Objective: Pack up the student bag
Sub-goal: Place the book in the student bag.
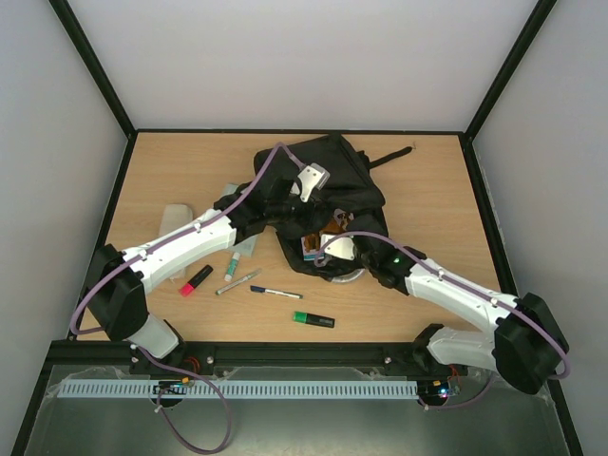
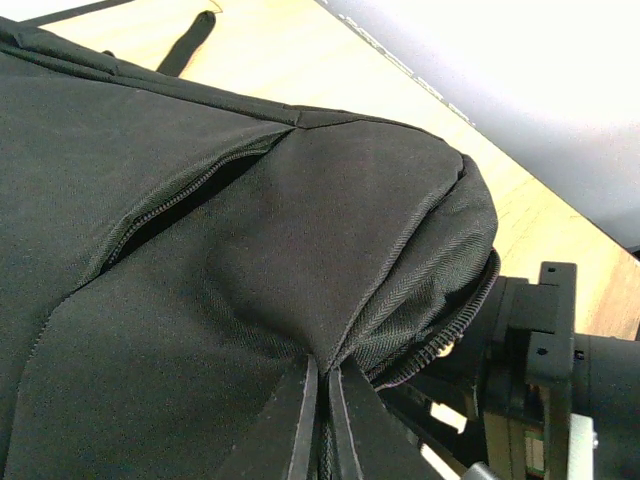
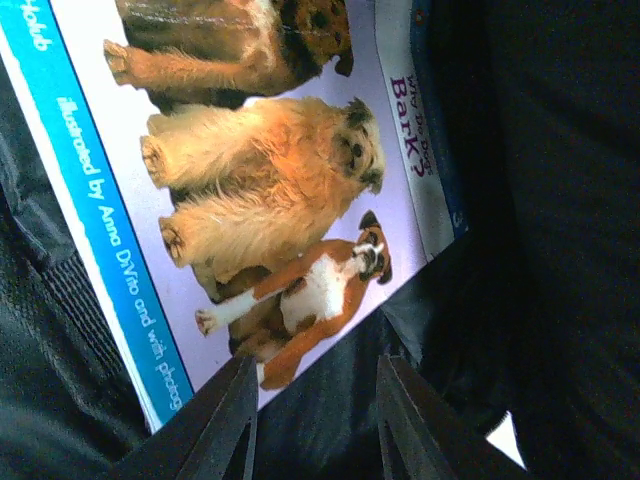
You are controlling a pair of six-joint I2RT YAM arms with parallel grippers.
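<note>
My L tool [image 2: 322,375] is clamped tight on a fold of the student bag [image 1: 347,176], which lies mid-desk [image 1: 437,218] twd the far edge. My R tool [image 3: 315,400] is in the bag's mouth, fingers partly apart w/ nothing gripped, just over a dog book [image 3: 260,170]. Red marker [image 1: 197,279] & green marker [image 1: 313,319] lie nearer me.

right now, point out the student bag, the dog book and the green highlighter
student bag [image 1: 344,176], top external view, upper fabric panel
dog book [image 3: 260,190], right wrist view, middle of cover
green highlighter [image 1: 313,319], top external view, middle of barrel
</note>
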